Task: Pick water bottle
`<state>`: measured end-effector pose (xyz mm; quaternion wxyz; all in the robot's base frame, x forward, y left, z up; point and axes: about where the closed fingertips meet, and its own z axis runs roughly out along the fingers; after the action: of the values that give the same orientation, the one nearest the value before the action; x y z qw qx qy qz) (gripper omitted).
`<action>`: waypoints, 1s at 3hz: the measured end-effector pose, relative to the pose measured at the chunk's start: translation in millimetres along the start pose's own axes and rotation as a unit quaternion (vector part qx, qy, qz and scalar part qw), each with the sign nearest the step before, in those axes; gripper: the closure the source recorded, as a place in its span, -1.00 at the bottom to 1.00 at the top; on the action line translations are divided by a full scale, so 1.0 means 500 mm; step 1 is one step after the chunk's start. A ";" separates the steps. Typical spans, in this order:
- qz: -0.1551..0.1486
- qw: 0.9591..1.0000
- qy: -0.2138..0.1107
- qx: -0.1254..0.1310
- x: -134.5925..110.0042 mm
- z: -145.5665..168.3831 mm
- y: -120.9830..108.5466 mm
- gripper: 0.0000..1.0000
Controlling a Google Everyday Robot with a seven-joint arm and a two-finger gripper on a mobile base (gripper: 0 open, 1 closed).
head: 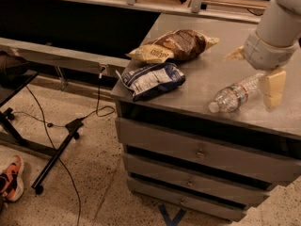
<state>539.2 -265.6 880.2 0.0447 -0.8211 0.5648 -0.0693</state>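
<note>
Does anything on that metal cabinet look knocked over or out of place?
The water bottle lies on its side near the front edge of the cabinet, cap toward that edge, not standing. The end effector hangs beside its base end, at the right. The blue snack bag and the brown snack bag lie flat; nothing looks spilled.

A grey metal counter (202,81) with three drawers carries a blue-and-white crinkled snack bag (153,79) touching a brown-and-yellow snack bag (176,46) behind it; an orange shoe (10,180) lies on the speckled floor (94,173).

Dim warm light, soft blur throughout, perhaps brightest on the jaws at right above the countertop (207,79).
</note>
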 end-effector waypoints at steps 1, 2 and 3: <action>-0.019 1.000 -0.016 0.008 0.002 0.037 -0.017 -1.00; -0.021 1.000 -0.017 0.010 0.002 0.041 -0.019 -1.00; -0.004 1.000 -0.018 -0.006 0.009 0.059 -0.016 -1.00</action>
<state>552.9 -267.2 852.7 0.0495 -0.8246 0.5612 -0.0511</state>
